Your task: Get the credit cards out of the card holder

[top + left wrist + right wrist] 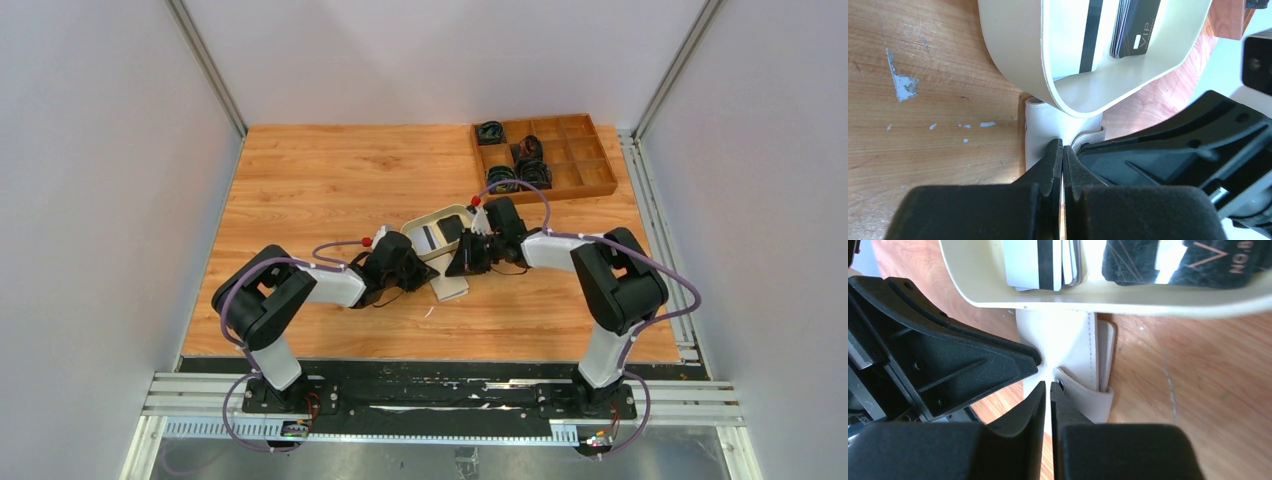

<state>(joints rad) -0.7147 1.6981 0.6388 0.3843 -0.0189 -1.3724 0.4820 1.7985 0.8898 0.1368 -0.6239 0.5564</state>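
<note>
The left gripper [1062, 150] is clenched and the right gripper [1047, 385] all but closed, tips meeting at the wallet [1068, 340]: soft stitched cream leather, likely light and floppy, probably best pinched by its tab. At its 12 o'clock, thin, stiff-looking cards [1023, 265] lie in the smooth oval tray [1148, 300]
</note>
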